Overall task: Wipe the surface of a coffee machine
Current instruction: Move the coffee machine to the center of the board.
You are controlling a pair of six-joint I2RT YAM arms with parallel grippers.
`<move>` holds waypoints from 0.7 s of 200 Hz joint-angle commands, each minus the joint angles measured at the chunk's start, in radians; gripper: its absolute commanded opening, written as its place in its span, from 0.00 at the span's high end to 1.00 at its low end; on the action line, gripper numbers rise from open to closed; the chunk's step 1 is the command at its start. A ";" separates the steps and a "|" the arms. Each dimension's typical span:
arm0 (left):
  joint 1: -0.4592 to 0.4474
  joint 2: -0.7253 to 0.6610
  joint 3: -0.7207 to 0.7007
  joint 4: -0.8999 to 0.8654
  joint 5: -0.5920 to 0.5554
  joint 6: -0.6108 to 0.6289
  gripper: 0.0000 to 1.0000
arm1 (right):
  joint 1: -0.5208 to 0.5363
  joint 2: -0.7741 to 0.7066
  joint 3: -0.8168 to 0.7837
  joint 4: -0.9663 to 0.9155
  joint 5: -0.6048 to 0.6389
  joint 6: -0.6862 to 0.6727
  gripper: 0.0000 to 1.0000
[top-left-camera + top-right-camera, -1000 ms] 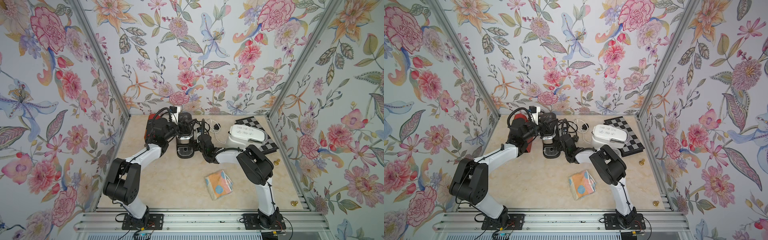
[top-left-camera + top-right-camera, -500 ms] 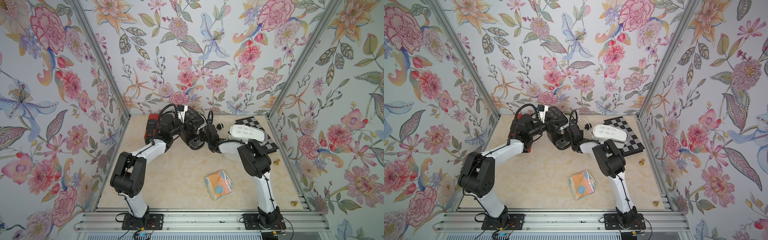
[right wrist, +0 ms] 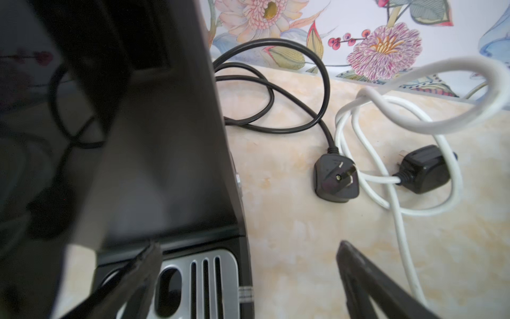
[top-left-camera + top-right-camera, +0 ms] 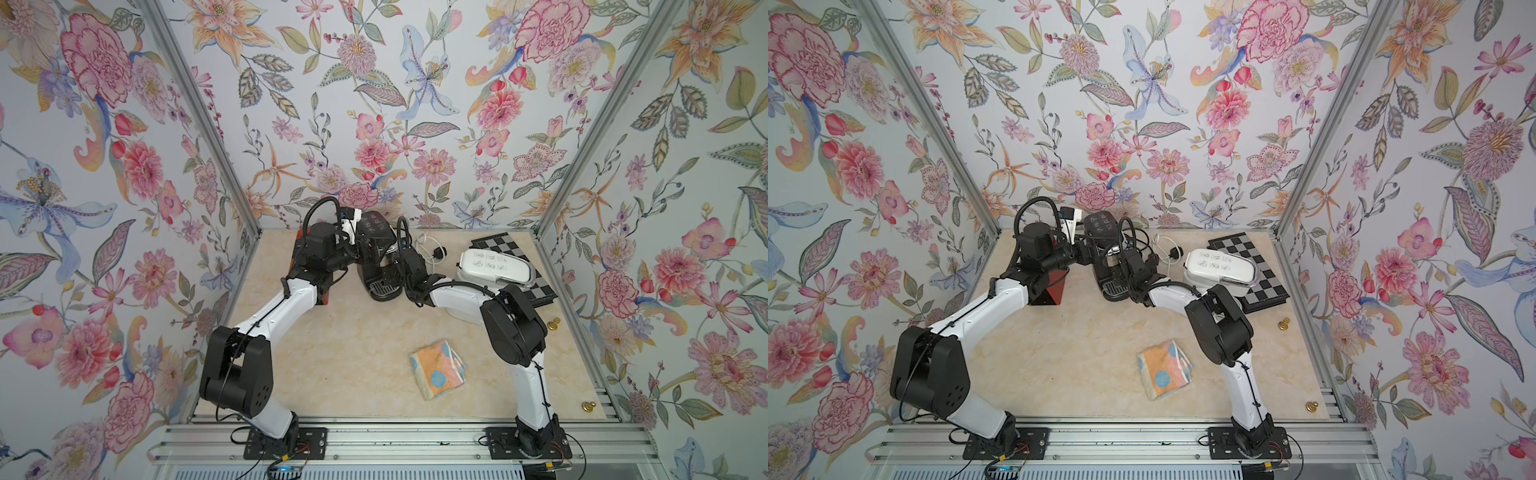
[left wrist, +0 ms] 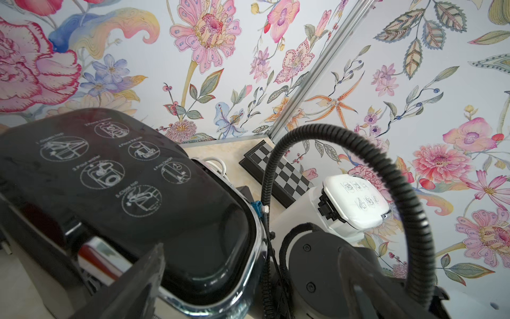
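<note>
Top views: the coffee machine [image 4: 374,232] stands at back centre of the table [image 4: 340,353], with both arms reaching in. The left gripper [image 4: 362,250] sits on its frame-left side, the right gripper [image 4: 397,277] low on its frame-right. A folded cloth [image 4: 436,369] lies lower centre, well apart from both.

Judgement: no wiping yet. Next, the grippers must finish turning the machine straight.

Left wrist: only here do the lid [image 5: 124,176] icons read. One finger [image 5: 143,273] shows by the rim. The jaws are spread wide; contact is unclear.

Right wrist: only here do the fingers [image 3: 143,265] show apart and empty, one over the drip tray [image 3: 204,276]. A plug [image 3: 335,179] and white cord [image 3: 386,132] lie close.
</note>
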 commanded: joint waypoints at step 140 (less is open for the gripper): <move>0.195 -0.174 -0.027 -0.161 -0.106 0.032 0.01 | 0.035 -0.232 -0.067 -0.056 -0.019 -0.002 0.00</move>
